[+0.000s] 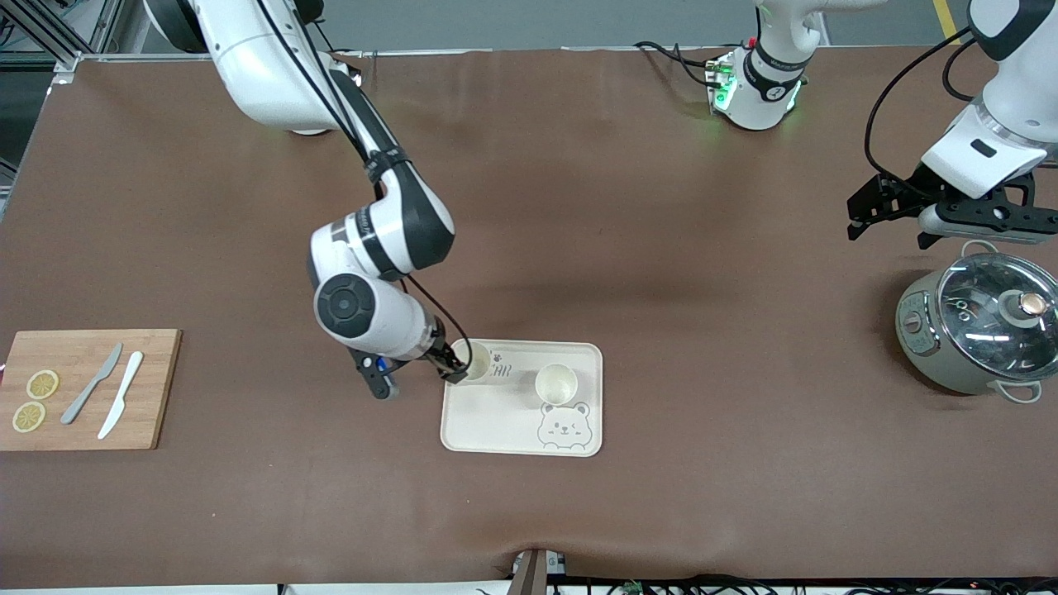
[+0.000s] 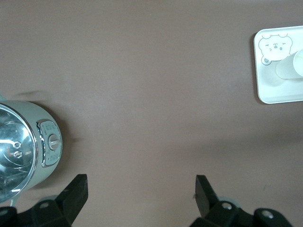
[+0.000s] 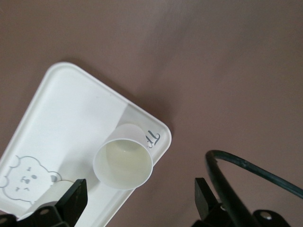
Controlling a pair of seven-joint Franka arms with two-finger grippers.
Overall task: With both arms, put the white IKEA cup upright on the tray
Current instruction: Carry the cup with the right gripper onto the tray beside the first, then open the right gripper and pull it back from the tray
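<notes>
We saw a broad table (image 1: 628,248) covered in matte brown, softly and evenly lit. Past its edge at the arms' bases lay grey floor (image 1: 529,21) and a metal frame (image 1: 50,33).

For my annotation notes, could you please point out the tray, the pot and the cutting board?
tray (image 1: 496,417): front view, bare floor of the tray.
pot (image 1: 926,347): front view, its side wall.
cutting board (image 1: 157,388): front view, bare wood.

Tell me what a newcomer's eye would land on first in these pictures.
First, the right gripper, fingers open, low over the cream tray beside an upright white cup at the tray's edge; a second upright cup stands mid-tray. Then the glass-lidded cooker at the left arm's end of the table, with the open left gripper waiting above the table beside it.
</notes>
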